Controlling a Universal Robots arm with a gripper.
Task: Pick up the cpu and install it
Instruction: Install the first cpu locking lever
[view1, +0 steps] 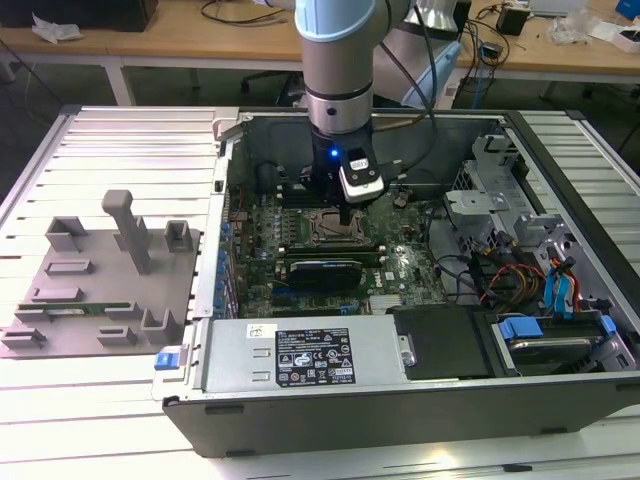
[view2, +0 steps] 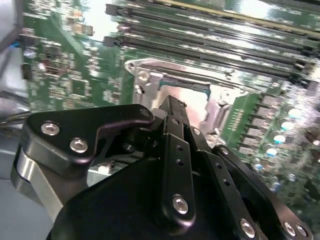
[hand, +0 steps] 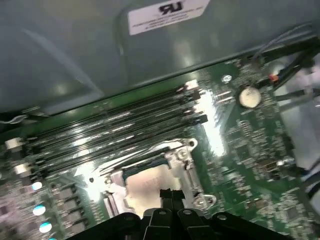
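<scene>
- The cpu (hand: 150, 186) is a small flat square chip with a pale shiny top. In both wrist views it lies flat inside the socket (hand: 181, 161) on the green board (hand: 240, 150), right under the tips of the gripper (hand: 171, 196).
- In the second wrist view the chip (view2: 192, 98) shows as a pale patch just past the gripper (view2: 171, 106), with the metal frame (view2: 150, 75) around it.
- The two fingers look pressed close together, with no gap that I can see. They seem to touch the top of the chip or sit just above it. They grip nothing.
- I think the chip is light, stiff and thin. Its top looks smooth, so it could slip.
- Its underside is likely easy to hurt, so it should be held by its edges and kept level, never squeezed hard.
- Beyond the socket run long dark slots (hand: 115, 125) in rows.
- In the exterior view the gripper (view1: 349, 213) hangs straight down into the open computer case (view1: 560, 400), over the socket (view1: 337, 226).
- Well off to the exterior view's left, outside the case, sits a grey tray (view1: 100, 290) with a thin green stick (view1: 85, 308) lying in it.
</scene>
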